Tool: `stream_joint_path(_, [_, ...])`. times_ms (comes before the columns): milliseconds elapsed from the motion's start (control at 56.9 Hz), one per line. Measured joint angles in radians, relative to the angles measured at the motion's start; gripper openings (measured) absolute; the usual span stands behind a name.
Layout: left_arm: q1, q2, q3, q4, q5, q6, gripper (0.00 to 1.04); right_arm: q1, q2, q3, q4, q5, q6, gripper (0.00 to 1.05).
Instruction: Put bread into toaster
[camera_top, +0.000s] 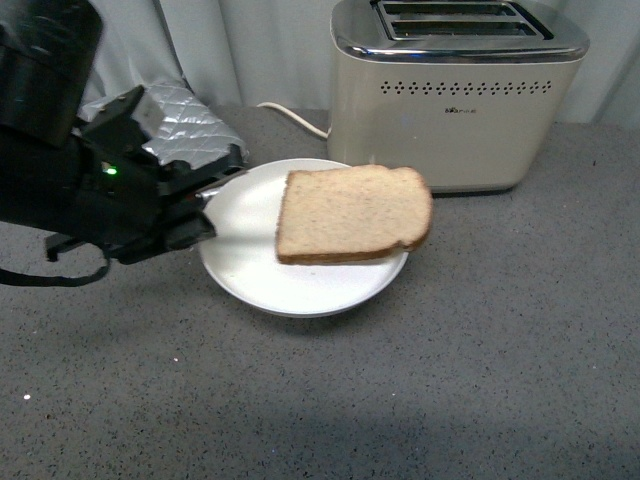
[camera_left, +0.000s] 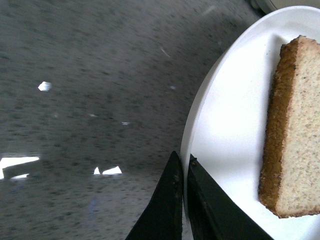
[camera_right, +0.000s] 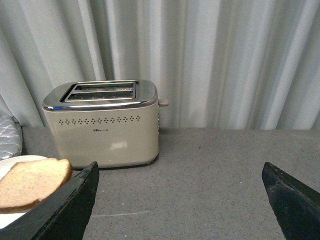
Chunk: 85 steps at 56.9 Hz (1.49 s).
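On the grey table (camera_top: 480, 380), bread (camera_top: 355, 213) laid across white plate (camera_top: 250, 270) before toaster (camera_top: 455, 95), plate rim pinched by left gripper (camera_left: 183, 157) jaws, right gripper (camera_right: 180, 167) jaws spread wide

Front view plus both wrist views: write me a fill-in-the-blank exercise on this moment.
The bread lies on a white ____. The left tool grips that dish's ____. The toaster has ____ slots on top. The right tool is wide ____.
Missing: plate; rim; two; open.
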Motion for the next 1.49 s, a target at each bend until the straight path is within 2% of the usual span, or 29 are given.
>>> stream_joint_path(140, [-0.114, 0.083, 0.077, -0.006, -0.030, -0.026, 0.03, 0.000, 0.000, 0.000, 0.000, 0.000, 0.000, 0.95])
stream_joint_path(228, [-0.150, 0.127, 0.125, -0.008, -0.031, -0.043, 0.03, 0.000, 0.000, 0.000, 0.000, 0.000, 0.000, 0.95])
stream_joint_path(702, [-0.234, 0.266, 0.271, -0.102, -0.023, -0.042, 0.04, 0.000, 0.000, 0.000, 0.000, 0.000, 0.000, 0.95])
stream_joint_path(790, [-0.233, 0.264, 0.273, -0.111, -0.030, -0.037, 0.22, 0.000, 0.000, 0.000, 0.000, 0.000, 0.000, 0.95])
stream_joint_path(948, [-0.212, 0.230, 0.245, -0.090, -0.039, -0.039, 0.43, 0.000, 0.000, 0.000, 0.000, 0.000, 0.000, 0.95])
stream_joint_path(1106, [-0.172, 0.111, 0.159, 0.009, -0.075, -0.045, 0.68, 0.000, 0.000, 0.000, 0.000, 0.000, 0.000, 0.95])
stream_joint_path(1177, [-0.158, 0.042, 0.106, 0.073, -0.122, -0.038, 0.79, 0.000, 0.000, 0.000, 0.000, 0.000, 0.000, 0.95])
stream_joint_path(1300, [-0.143, -0.090, -0.024, 0.244, -0.267, 0.064, 0.98, 0.000, 0.000, 0.000, 0.000, 0.000, 0.000, 0.95])
stream_joint_path(1493, [-0.120, -0.272, -0.238, 0.392, -0.367, 0.129, 0.98, 0.000, 0.000, 0.000, 0.000, 0.000, 0.000, 0.95])
